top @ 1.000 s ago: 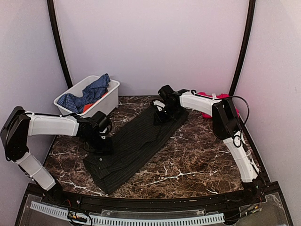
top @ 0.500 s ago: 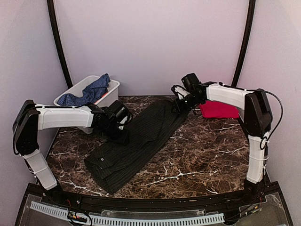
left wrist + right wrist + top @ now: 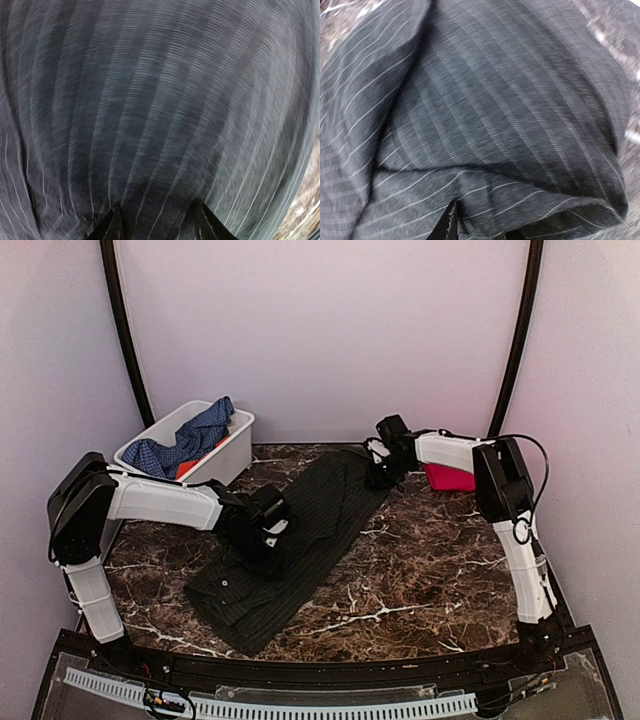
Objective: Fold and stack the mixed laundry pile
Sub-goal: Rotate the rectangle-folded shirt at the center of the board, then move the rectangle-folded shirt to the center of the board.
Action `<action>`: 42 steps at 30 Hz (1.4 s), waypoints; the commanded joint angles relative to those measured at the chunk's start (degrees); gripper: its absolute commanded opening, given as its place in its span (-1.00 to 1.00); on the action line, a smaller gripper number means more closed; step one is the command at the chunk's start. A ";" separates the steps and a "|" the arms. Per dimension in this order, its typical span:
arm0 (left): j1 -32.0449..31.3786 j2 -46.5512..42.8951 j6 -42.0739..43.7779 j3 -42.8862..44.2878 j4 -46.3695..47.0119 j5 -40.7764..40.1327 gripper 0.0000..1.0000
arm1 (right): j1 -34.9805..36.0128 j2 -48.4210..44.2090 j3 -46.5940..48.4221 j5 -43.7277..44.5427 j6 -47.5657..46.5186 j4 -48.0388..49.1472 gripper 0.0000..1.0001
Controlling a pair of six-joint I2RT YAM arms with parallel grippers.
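My left claw [image 3: 266, 536] sits on the pinstriped shirt [image 3: 325, 508] mid-body, my right claw [image 3: 381, 464] at its far end. Fabric crowds both sets of tips, so I can't tell if they're clamped. Shirt lies diagonally on the table [image 3: 430, 570], red cloth [image 3: 452, 478] far right

Probably lab booth: plain walls [image 3: 320, 330], marble tabletop [image 3: 430, 570]

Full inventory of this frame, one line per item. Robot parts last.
pinstriped shirt: 1, dark charcoal, spread diagonally across the table centre
red cloth: 1, bright red, far right, behind the right arm
bin: 1, white, far left corner
blue checked garment: 1, blue, heaped in the bin
orange piece: 1, orange, in the bin under the blue garment
table: 1, brown marble
left gripper: 1, black, on the shirt's near half, grip unclear
right gripper: 1, black, at the shirt's far end, grip unclear
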 commanded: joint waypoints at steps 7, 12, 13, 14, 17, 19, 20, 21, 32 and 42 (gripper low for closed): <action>-11.21 12.96 -4.38 14.90 8.21 15.81 -0.10 | -3.24 11.51 19.52 2.72 -5.64 -7.15 -0.55; -11.19 15.17 -5.10 24.10 6.58 14.47 -0.07 | -3.04 5.86 20.06 -5.64 -7.51 -6.45 -0.40; -11.06 13.97 -4.58 24.39 6.14 14.09 -0.06 | -2.94 2.95 16.53 -7.29 -7.39 -5.24 -0.36; -10.96 13.07 -4.32 24.19 6.26 13.89 -0.04 | -2.95 -0.61 13.08 -9.24 -7.24 -3.61 -0.32; -10.07 6.53 -3.69 20.79 9.23 13.58 -0.01 | -2.89 -10.96 2.59 -12.86 -5.93 0.01 -0.27; -8.47 2.88 -4.82 17.00 12.19 14.54 0.01 | -2.84 -17.14 -5.36 -15.69 -3.53 2.76 -0.25; -7.06 1.94 -5.36 14.45 13.24 15.22 0.01 | -2.76 -19.59 -9.14 -17.56 -2.76 3.67 -0.25; -6.42 0.62 -6.06 13.28 15.71 17.02 0.01 | -2.63 -21.65 -12.63 -18.48 -1.77 4.15 -0.25; -1.42 6.09 -8.59 8.91 29.69 24.89 0.01 | -0.07 -27.23 -40.63 -23.47 6.99 16.92 -0.33; 2.96 13.17 -12.92 8.47 36.54 26.10 -0.02 | -3.91 -12.14 -27.49 -23.58 4.98 14.91 -0.38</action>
